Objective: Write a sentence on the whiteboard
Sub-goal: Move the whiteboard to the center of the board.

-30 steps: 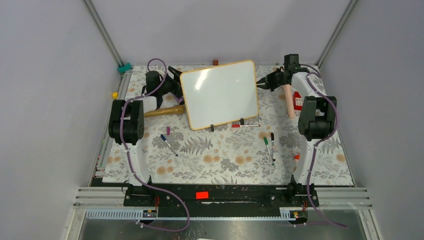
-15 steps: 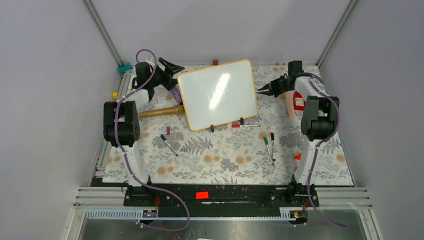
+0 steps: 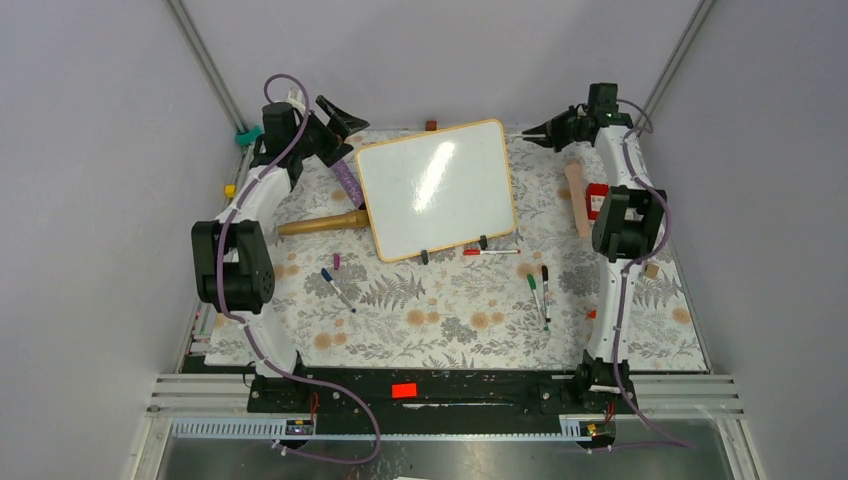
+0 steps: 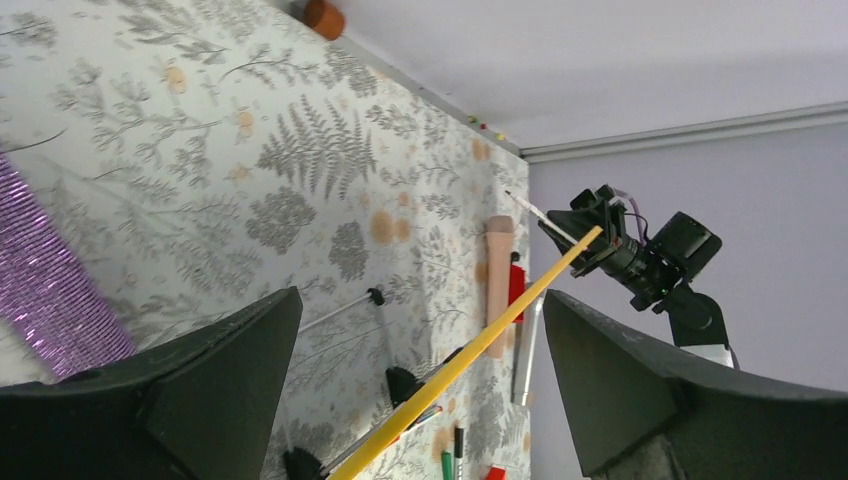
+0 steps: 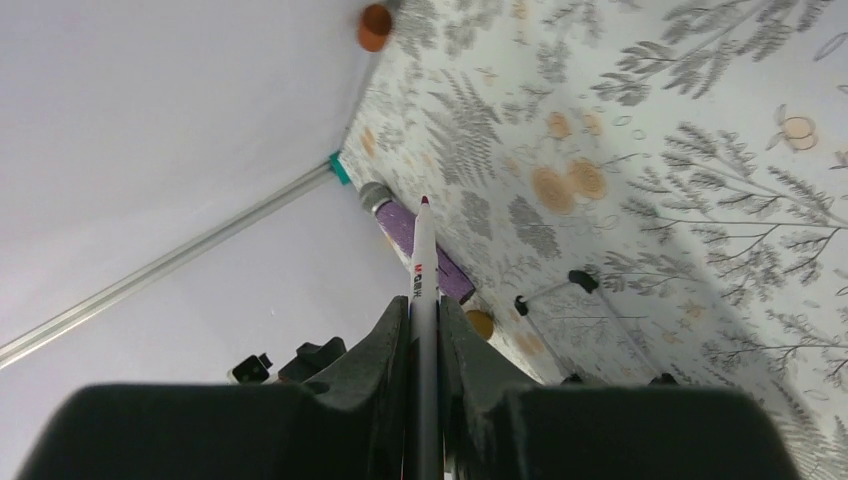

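Note:
The whiteboard [image 3: 437, 190] stands tilted on its two black feet in the middle of the floral mat. Its glossy face is blank; no sentence shows on it. My left gripper [image 3: 335, 115] is open and empty, raised beyond the board's far left corner. In the left wrist view [image 4: 420, 390] the board's yellow rim [image 4: 480, 345] runs edge-on between my wide-open fingers [image 4: 200, 380]. My right gripper [image 3: 540, 130] is shut on a white marker [image 5: 424, 260], raised off the board's far right corner, tip pointing left.
A wooden rolling pin [image 3: 320, 224] and a purple glitter tube [image 3: 346, 180] lie left of the board. A red marker [image 3: 490, 251], green marker [image 3: 535, 290], black marker [image 3: 546, 285] and blue marker [image 3: 337, 288] lie in front. A pink block [image 3: 577, 200] lies at the right.
Both grippers have drawn away from the board's side edges and risen toward the far corners. The right one carries the marker with it. The board has tilted back slightly.

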